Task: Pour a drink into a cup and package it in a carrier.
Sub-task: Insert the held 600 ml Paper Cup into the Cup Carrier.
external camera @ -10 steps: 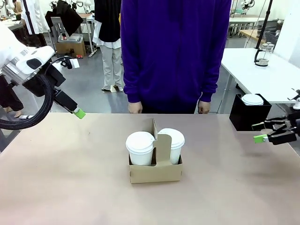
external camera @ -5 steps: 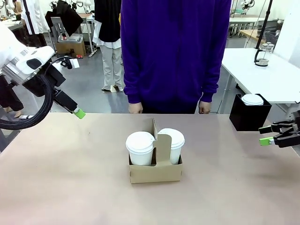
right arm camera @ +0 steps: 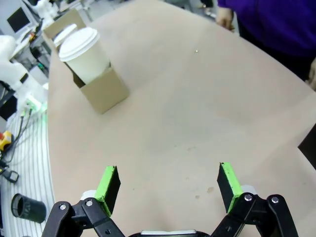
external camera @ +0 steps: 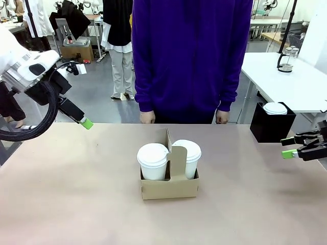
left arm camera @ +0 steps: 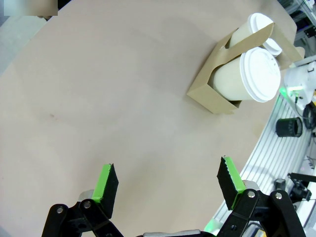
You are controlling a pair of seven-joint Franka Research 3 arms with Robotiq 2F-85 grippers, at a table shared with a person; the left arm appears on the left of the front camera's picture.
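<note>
The carrier (external camera: 169, 178) sits in the middle of the counter (external camera: 76, 194), square to the person (external camera: 191, 56) standing at the far edge, with its upright handle rising between two slots. Both slots are filled: a lidded white cup (external camera: 153, 161) on the robot's left side and a second lidded cup (external camera: 187, 157) on the right, each seated down in its open compartment so the cardboard walls keep it upright. Lids on and both cups nested suggest the pouring and packing are essentially done, and the carrier appears placed within the person's reach for pickup.

The left gripper (external camera: 86, 123) hangs above the counter's left edge, well apart from the carrier, its fingers (left arm camera: 107, 182) spread wide and holding nothing. The right gripper (external camera: 287, 147) is likewise off at the right edge, fingers (right arm camera: 109, 186) open and empty. Both arms seem parked clear so nothing gets knocked.

A black box (external camera: 272, 122) with another white lid stands on the counter's far right corner, behind the right gripper.
</note>
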